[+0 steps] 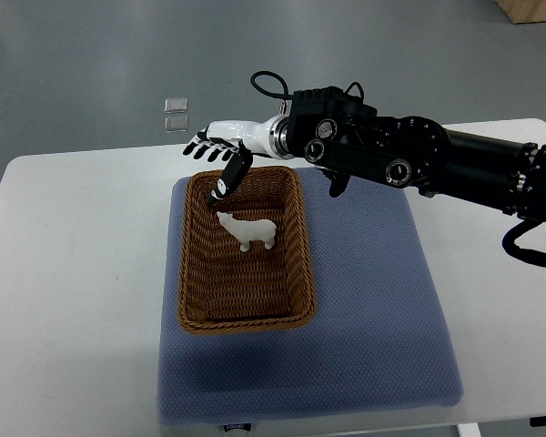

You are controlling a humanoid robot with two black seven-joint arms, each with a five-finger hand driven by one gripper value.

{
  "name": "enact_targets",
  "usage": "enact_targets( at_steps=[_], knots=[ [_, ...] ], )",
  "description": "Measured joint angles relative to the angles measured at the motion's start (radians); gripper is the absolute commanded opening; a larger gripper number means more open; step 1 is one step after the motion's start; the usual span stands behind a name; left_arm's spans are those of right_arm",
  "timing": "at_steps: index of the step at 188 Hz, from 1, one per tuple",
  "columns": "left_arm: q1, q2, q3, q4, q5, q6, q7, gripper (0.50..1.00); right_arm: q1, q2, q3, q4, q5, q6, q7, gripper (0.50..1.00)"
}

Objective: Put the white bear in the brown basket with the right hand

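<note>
1. A white bench (pixel 73 237) stands on a grey floor and carries a blue-grey mat (pixel 373 300).
2. The right hand (pixel 217 150) reaches in from the right edge and hangs over the far end of the brown basket (pixel 300 246). Its fingers (pixel 200 146) are spread and hold nothing, with one dark digit pointing down toward the basket's inside.
3. Just below and in front of it, the white bear (pixel 248 231) stands upright on the basket floor, in the far half, free of the hand.
4. The bear's long axis runs roughly across the basket, its head toward the picture's left.
5. Judging from this, the placing looks done; what remains is only to withdraw the arm.
6. The left arm is not in view.
</note>
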Motion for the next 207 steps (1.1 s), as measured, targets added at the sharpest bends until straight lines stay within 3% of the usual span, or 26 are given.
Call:
enact_targets(
  at_steps=[32, 71, 84, 126, 180, 207],
  knots=[
    [0.0, 0.0, 0.0, -0.002, 0.0, 0.0, 0.0, 1.0, -0.09, -0.086, 0.238, -0.001, 0.003, -0.073, 0.081, 0.86],
    [0.0, 0.0, 0.0, -0.003, 0.002, 0.0, 0.0, 1.0, -0.355, -0.112, 0.623, -0.001, 0.043, -0.213, 0.185, 0.86],
    [0.0, 0.0, 0.0, -0.003, 0.002, 0.0, 0.0, 1.0, -0.446, -0.1, 0.77, 0.0, 0.077, -0.225, 0.227, 0.897],
    [0.0, 0.0, 0.0, -0.006, 0.005, -0.002, 0.0, 1.0, -0.608, -0.058, 1.033, -0.009, 0.341, -0.214, 0.265, 0.915],
    [0.0, 0.0, 0.001, -0.005, 0.006, -0.002, 0.0, 1.0, -0.7, -0.052, 1.053, -0.054, 0.537, -0.082, 0.299, 0.924],
    [0.0, 0.0, 0.0, -0.005, 0.006, -0.002, 0.0, 1.0, -0.706, -0.049, 1.053, -0.082, 0.539, -0.068, 0.3, 0.924]
  ],
)
